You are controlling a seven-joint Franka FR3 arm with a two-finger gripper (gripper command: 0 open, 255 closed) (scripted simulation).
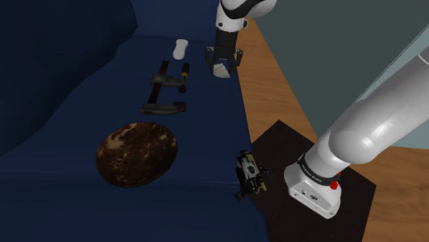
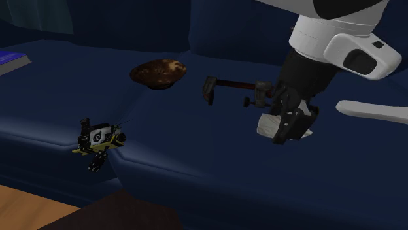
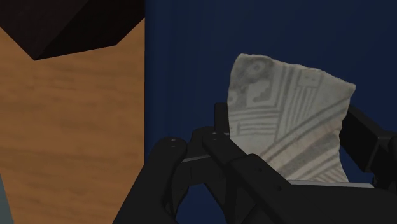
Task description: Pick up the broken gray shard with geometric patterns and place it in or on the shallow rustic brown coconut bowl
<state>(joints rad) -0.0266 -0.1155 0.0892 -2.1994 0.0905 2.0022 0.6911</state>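
Gripper [image 2: 288, 124] clamped on the gray patterned shard [image 3: 289, 121], fingers against its opposite sides, above the dark blue cushion [image 1: 206, 137] near its edge. Judged light, rigid, brittle and chip-prone at the broken rims; best held mid-body with moderate squeeze. Counted: one shard; one brown bowl [image 1: 136, 152], well apart; one clamp [image 1: 165, 89]; one small white piece [image 1: 180, 48]; one black-and-yellow gadget [image 1: 249, 172].
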